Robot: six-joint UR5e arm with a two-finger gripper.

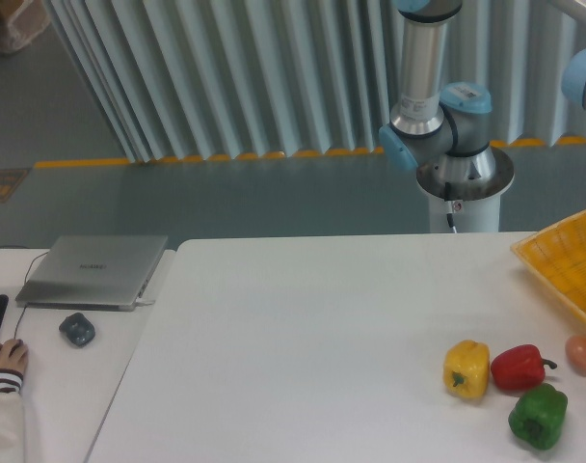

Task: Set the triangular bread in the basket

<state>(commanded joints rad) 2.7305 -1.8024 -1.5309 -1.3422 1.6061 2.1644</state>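
The basket [566,265] sits at the far right edge of the white table [303,328], only its left corner in view: bright yellow plastic, a grid of small square openings across its surface and a raised rim along the visible edge. It appears tilted, the rim rising toward the right. The visible part of its lattice holds nothing that can be made out, and the triangular bread cannot be seen anywhere in view; whether it lies in the hidden part of the basket cannot be told.

In front of the basket, near the table's right front corner, stand a yellow bell pepper [466,369], a red bell pepper [519,367] just right of it, and a green bell pepper [538,417] nearer the camera. A small brownish egg [580,354] lies just below the basket's rim, right of the red pepper.

Behind the basket rises the robot arm [438,116] on its round base. The gripper is out of frame, so the state of its jaws cannot be told.

Far left of the basket lie a closed laptop [93,270], a dark mouse [77,329], and a person's hand [4,358].
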